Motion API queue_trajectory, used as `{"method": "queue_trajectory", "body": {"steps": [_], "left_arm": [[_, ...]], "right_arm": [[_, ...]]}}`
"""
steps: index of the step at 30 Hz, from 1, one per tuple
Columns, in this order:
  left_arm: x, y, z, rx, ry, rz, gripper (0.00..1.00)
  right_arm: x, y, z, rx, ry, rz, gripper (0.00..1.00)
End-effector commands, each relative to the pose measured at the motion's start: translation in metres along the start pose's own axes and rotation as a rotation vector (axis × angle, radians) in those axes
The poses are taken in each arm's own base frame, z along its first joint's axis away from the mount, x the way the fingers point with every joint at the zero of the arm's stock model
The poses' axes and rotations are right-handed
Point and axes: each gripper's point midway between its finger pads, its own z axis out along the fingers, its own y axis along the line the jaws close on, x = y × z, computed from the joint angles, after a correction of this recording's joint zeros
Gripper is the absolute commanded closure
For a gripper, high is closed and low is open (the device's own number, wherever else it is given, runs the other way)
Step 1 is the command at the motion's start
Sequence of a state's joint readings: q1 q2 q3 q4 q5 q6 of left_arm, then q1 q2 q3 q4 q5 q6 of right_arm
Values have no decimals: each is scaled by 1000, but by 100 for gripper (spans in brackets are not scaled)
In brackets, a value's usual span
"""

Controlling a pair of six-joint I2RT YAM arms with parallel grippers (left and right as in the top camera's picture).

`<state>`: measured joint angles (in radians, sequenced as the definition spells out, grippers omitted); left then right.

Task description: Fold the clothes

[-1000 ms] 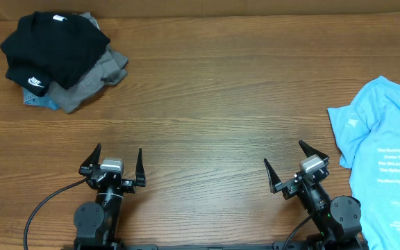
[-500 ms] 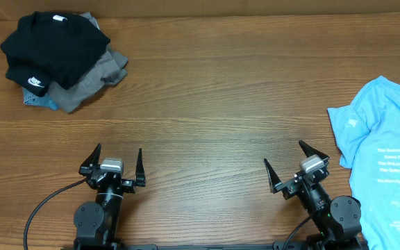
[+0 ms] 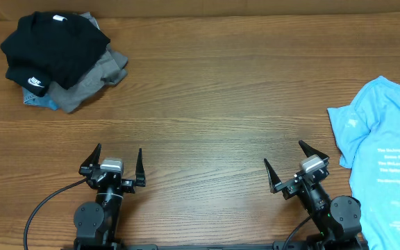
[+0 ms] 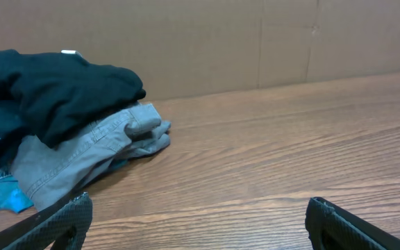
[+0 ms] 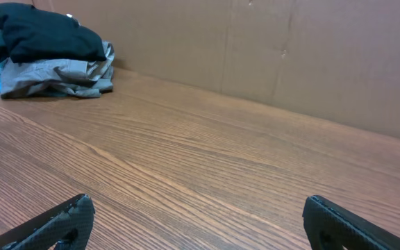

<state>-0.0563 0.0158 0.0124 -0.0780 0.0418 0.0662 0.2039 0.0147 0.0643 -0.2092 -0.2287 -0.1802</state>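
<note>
Your left gripper [image 3: 119, 148] and right gripper [image 3: 283, 152] both sit at the near edge of the brown wood-grain table [image 3: 207, 104]. Jaws spread wide on each, nothing between them, nothing touched.

The black soft-fabric T-shirt [image 3: 57, 38] is in the far-left corner, well apart from both grippers. It's ahead and slightly left of your left gripper, and diagonally across the table from the right one. It lies bunched on top of a heap, with a small white neck label showing at its top edge. It's crumpled, so you can't make out the sleeves.

Rest of the heap:
- smaller black garment with a white swoosh logo [image 3: 30, 80], tucked at the heap's left front, touching the T-shirt
- grey woven garment with stitched seams [image 3: 92, 76], under the T-shirt, spilling out to the right
- scrap of bright blue fabric [image 3: 37, 102], poking out at the bottom front

The light blue T-shirt with white printed text [image 3: 387, 153] lies flat at the right edge, just beside your right gripper and partly out of frame.

Both wrist views show a plain brown cardboard wall [image 4: 255, 42] behind the table.
</note>
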Motion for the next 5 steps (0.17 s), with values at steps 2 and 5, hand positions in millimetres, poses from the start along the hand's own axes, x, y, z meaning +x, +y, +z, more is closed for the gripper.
{"method": "queue_trajectory", "body": {"steps": [2, 5], "left_arm": [[0, 0, 0, 4, -8, -3, 0], [0, 0, 0, 4, -8, -3, 0]], "right_arm": [[-4, 1, -1, -3, -18, -5, 0], [-4, 1, -1, -3, -18, -5, 0]]}}
